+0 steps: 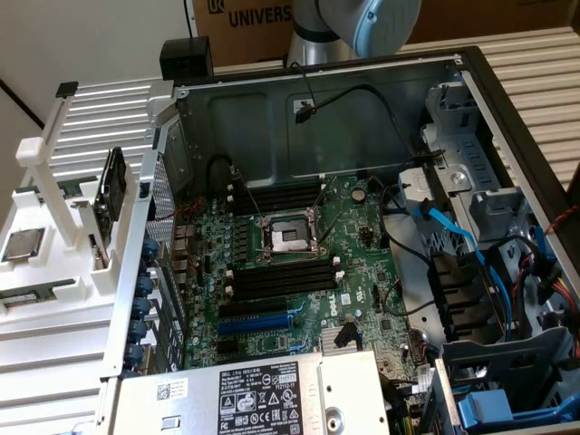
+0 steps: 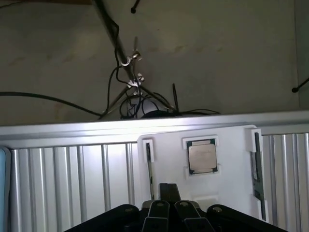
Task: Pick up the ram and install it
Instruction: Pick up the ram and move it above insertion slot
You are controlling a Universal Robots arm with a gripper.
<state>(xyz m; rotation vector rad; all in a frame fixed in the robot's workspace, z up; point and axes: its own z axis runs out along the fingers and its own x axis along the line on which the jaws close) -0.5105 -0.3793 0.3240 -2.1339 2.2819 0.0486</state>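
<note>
Fingers (image 2: 167, 193) near ram (image 2: 150, 166), shut together

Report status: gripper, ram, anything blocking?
Gripper shut, nothing held, above white holder. Ram on edge in holder slot beside processor chip, not yet picked. Nothing between gripper and ram.

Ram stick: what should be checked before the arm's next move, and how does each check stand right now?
1. Is the ram seated edge-on in the white holder: ok.
2. Is the gripper empty: ok.
3. Is the gripper open for a grasp: not ok, it is shut.
4. Is the gripper lined up with the ram: cannot tell.
5. Are the black slots on the motherboard free: ok, they look empty.
</note>
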